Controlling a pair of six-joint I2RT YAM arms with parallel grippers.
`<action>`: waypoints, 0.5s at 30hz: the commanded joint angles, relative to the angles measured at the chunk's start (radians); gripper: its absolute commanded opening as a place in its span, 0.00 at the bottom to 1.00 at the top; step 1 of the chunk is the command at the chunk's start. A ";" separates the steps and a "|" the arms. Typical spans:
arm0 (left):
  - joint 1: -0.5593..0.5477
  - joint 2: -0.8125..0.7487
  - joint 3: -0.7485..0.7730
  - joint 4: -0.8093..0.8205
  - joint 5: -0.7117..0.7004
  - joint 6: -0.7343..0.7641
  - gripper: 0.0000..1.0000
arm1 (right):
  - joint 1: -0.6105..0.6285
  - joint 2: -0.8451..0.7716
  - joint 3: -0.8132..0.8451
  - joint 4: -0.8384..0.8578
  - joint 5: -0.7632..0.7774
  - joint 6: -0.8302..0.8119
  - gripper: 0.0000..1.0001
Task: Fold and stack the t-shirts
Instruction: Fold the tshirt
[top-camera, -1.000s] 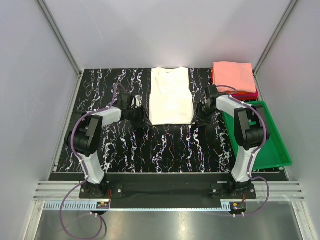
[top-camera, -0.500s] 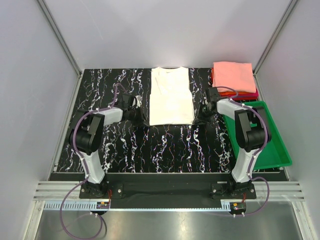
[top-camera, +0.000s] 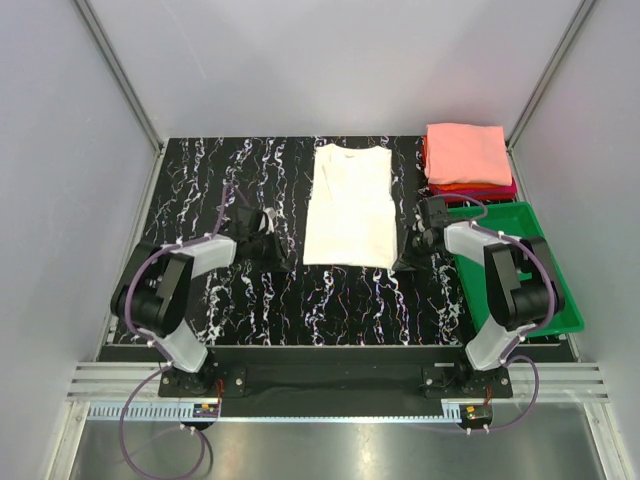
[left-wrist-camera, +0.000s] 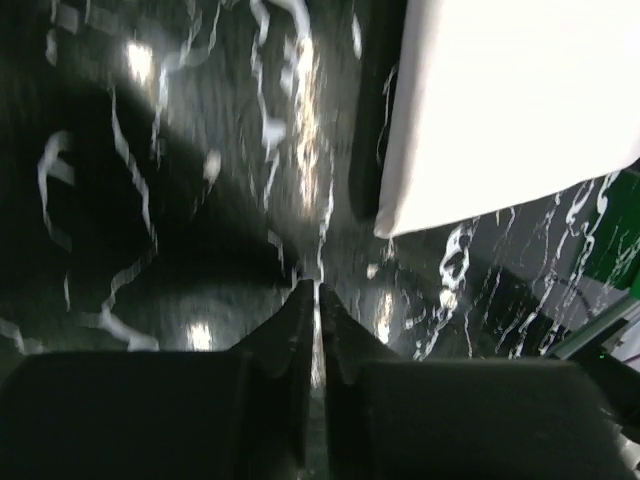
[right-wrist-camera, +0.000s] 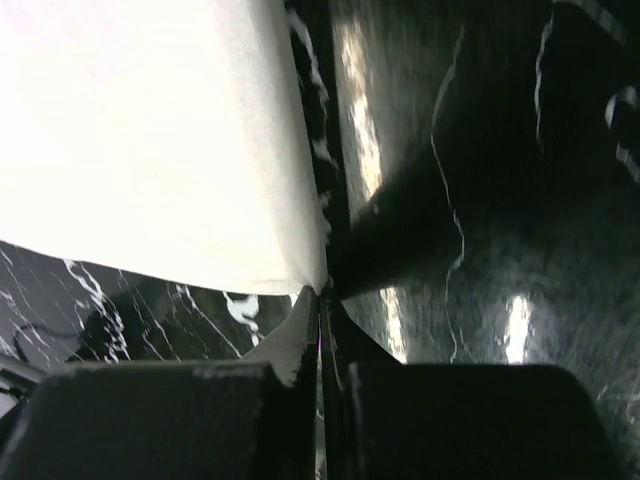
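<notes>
Cream-white t-shirt (top-camera: 350, 205), folded into a long panel, lies flat in the middle of the black marbled table (top-camera: 200, 170). Near its near-left corner the left gripper (left-wrist-camera: 315, 292) is closed and empty. At the near-right corner the right gripper (right-wrist-camera: 320, 298) is closed too. A salmon-topped stack (top-camera: 467, 153) sits far right, behind the green tray (top-camera: 555, 290).
</notes>
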 joint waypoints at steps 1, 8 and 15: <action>-0.014 -0.138 -0.064 0.059 -0.019 -0.021 0.19 | 0.003 -0.066 -0.084 -0.005 -0.014 0.014 0.00; -0.040 -0.131 -0.126 0.203 0.061 -0.079 0.43 | 0.003 -0.149 -0.168 0.033 -0.014 0.031 0.00; -0.041 0.003 -0.101 0.263 0.076 -0.116 0.45 | 0.005 -0.171 -0.173 0.035 -0.012 0.048 0.00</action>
